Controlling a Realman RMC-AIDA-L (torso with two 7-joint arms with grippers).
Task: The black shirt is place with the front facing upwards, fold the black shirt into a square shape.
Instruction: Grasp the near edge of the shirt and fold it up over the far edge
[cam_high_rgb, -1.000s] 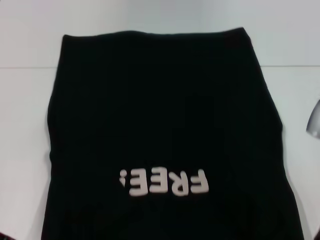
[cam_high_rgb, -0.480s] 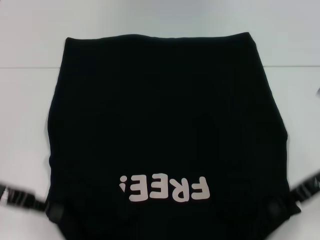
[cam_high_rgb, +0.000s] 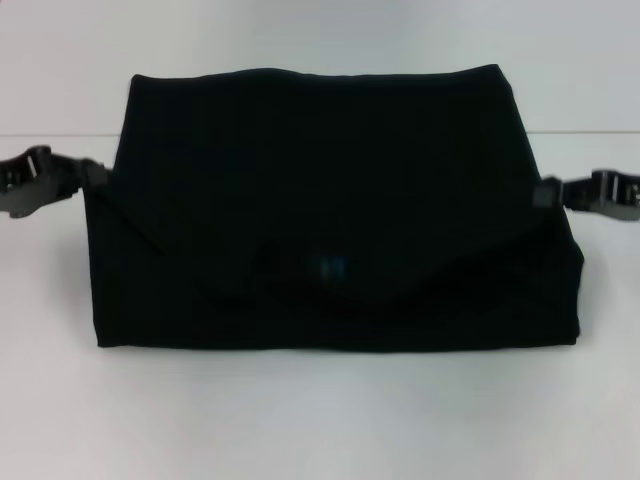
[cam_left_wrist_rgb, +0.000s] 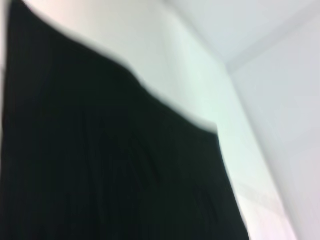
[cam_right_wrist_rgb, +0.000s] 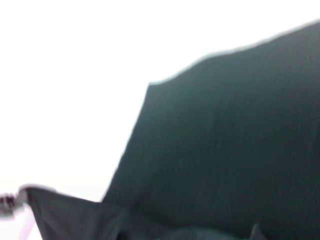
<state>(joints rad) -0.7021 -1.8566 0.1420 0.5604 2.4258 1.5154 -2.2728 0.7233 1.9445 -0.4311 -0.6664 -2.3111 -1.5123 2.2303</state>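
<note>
One black shirt (cam_high_rgb: 330, 210), two claws: left claw (cam_high_rgb: 95, 180), right claw (cam_high_rgb: 548, 193).

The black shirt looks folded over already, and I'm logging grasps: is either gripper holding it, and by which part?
Both seem to: the left gripper and right gripper meet the black shirt at its folded-over side edges.

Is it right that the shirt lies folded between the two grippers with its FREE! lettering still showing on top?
Not quite. The head view shows the black shirt folded between the left gripper and right gripper, but no lettering shows; only a small blue label does.
</note>
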